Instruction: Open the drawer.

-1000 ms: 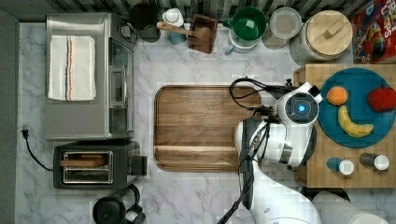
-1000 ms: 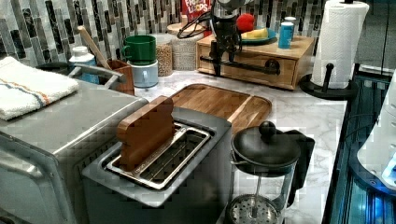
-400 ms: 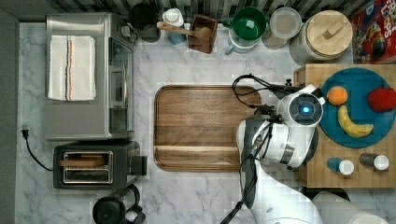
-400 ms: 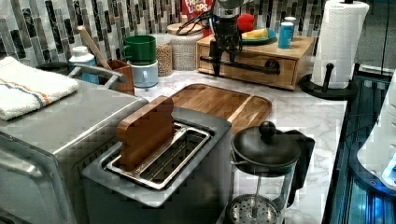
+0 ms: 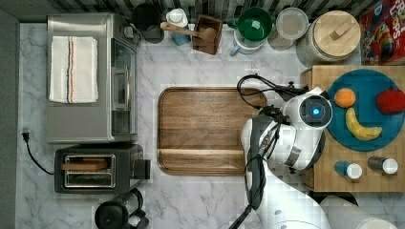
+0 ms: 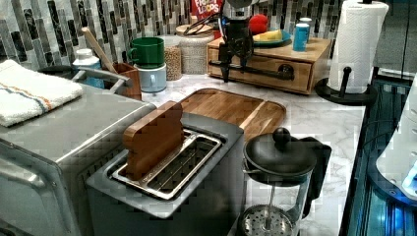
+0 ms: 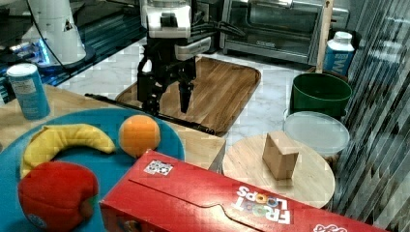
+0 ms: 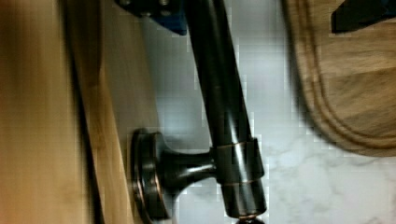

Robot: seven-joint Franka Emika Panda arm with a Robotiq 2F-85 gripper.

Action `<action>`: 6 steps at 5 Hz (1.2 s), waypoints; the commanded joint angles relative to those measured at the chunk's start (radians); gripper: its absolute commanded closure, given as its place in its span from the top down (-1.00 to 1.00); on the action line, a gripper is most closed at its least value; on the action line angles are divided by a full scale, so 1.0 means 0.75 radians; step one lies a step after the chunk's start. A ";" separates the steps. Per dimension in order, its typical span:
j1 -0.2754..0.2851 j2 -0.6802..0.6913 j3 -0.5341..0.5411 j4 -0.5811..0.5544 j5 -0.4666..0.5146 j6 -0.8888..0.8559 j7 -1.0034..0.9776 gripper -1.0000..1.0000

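Note:
The drawer (image 6: 268,63) is a light-wood front in a matching cabinet (image 5: 334,76), and in the left view it looks flush with the cabinet. A long black bar handle (image 6: 263,72) runs across it. My gripper (image 6: 235,69) hangs in front of the drawer, open, with one finger on each side of the handle (image 7: 116,102). In the right view the gripper (image 7: 168,102) straddles the bar. The wrist view shows the handle (image 8: 224,116) and its mount close to the blue-padded finger (image 8: 161,11). The other finger (image 8: 359,14) is over the cutting board's edge. My arm's wrist (image 5: 315,111) covers the gripper in the top view.
A brown cutting board (image 5: 210,131) lies just in front of the cabinet. A blue plate (image 5: 377,81) with fruit and two small cans sit on the cabinet top. A paper towel roll (image 6: 361,44) stands beside it. Toaster oven (image 5: 90,78), toaster (image 5: 95,167) and French press (image 6: 278,162) are farther off.
My arm has shifted slightly toward the cabinet, bringing the gripper closer around the handle. The drawer has not moved.

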 commanded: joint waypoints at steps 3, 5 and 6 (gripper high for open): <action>0.269 -0.110 0.277 -0.097 0.073 -0.214 0.223 1.00; 0.304 -0.144 0.317 -0.104 0.105 -0.275 0.324 1.00; 0.309 -0.145 0.344 -0.111 0.085 -0.262 0.408 1.00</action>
